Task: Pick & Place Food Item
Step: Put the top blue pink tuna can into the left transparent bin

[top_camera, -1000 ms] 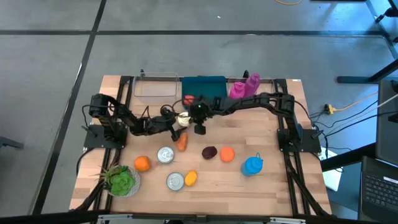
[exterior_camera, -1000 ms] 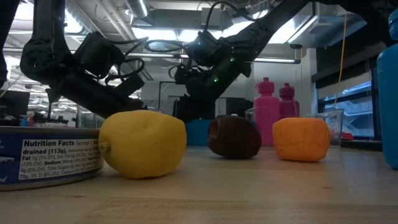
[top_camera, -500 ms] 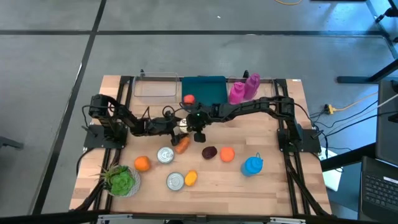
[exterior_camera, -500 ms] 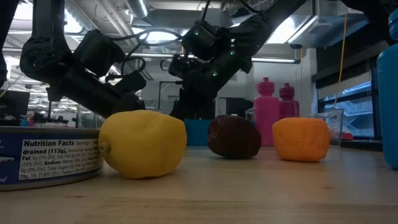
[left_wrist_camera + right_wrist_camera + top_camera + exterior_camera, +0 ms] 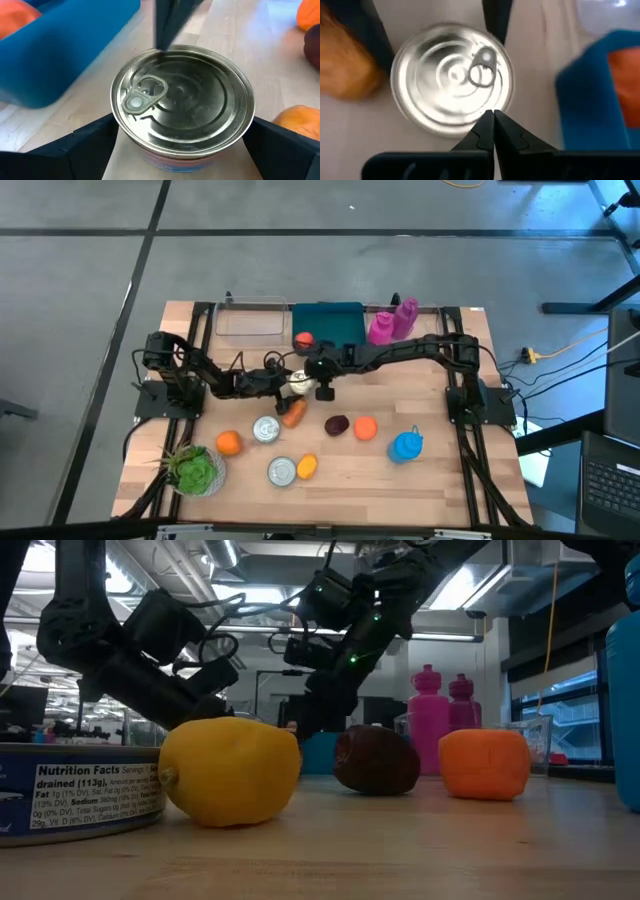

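Observation:
A silver can (image 5: 182,100) with a pull tab stands upright on the table, just in front of the blue bin (image 5: 330,320). My left gripper (image 5: 292,385) reaches in from the table's left, open wide, with one finger on each side of the can. My right gripper (image 5: 493,116) is shut and slants down from the far right. Its tips hang over the can's rim. An orange-red food item (image 5: 303,339) lies in the bin's left corner. A carrot (image 5: 292,413) lies on the table just near-side of the can. My left gripper has its fingers (image 5: 95,137) close along the can's two sides, nearly level, from the table's left. I cannot tell whether they touch it. My right gripper's shut tips sit at the can's top rim (image 5: 482,119). I cannot tell whether they touch it.
Near the front lie a dark fruit (image 5: 337,424), an orange fruit (image 5: 365,427), an orange (image 5: 229,442), a lemon (image 5: 307,466), a lettuce (image 5: 193,470) and two cans (image 5: 266,429) (image 5: 282,471). A blue bottle (image 5: 406,446) stands right, pink bottles (image 5: 392,320) and a clear box (image 5: 250,320) at the back.
My right gripper, shut throughout, has moved a little from the bin toward the table's near edge, coming over the can, and has tipped. My left gripper has stayed around the can.

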`<state>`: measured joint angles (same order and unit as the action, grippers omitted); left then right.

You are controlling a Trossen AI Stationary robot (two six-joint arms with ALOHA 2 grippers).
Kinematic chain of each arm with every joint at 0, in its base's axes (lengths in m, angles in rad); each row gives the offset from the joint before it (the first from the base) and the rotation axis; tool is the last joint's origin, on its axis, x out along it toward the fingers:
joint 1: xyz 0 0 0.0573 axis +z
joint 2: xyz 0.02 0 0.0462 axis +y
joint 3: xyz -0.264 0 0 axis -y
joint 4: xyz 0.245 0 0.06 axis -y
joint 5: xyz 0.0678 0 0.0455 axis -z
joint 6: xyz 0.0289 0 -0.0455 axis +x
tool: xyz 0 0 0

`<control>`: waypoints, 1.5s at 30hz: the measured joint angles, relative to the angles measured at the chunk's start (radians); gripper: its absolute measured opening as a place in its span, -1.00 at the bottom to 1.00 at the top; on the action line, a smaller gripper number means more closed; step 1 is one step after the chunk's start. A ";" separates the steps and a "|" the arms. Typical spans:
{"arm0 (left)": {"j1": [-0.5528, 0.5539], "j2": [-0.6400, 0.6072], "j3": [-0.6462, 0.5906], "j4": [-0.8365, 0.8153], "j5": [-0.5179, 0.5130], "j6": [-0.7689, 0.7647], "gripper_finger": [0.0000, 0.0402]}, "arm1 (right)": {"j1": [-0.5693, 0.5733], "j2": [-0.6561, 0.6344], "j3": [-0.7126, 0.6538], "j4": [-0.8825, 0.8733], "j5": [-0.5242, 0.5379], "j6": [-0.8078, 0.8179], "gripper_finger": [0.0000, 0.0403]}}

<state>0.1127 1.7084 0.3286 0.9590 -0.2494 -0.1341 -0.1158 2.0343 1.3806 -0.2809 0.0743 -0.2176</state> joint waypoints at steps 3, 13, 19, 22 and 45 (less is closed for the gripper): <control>0.000 0.000 0.000 -0.014 -0.025 0.000 0.99 | 0.000 -0.016 0.000 -0.013 0.016 0.000 -0.98; 0.000 0.000 0.000 -0.041 -0.032 -0.004 0.99 | 0.000 -0.086 -0.001 -0.088 0.042 0.012 -0.98; 0.000 0.000 0.000 -0.036 -0.037 -0.003 0.99 | -0.002 -0.079 -0.026 -0.117 0.041 0.021 -0.98; 0.000 0.000 -0.001 -0.033 -0.037 -0.002 0.99 | -0.008 -0.078 -0.055 -0.108 0.038 0.027 -0.98; 0.000 0.000 -0.001 0.032 -0.039 0.001 0.99 | -0.016 -0.056 -0.195 0.215 -0.099 0.077 -0.98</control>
<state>0.1131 1.7088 0.3279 0.9909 -0.2882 -0.1330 -0.1314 1.9783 1.1858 -0.0663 -0.0244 -0.1410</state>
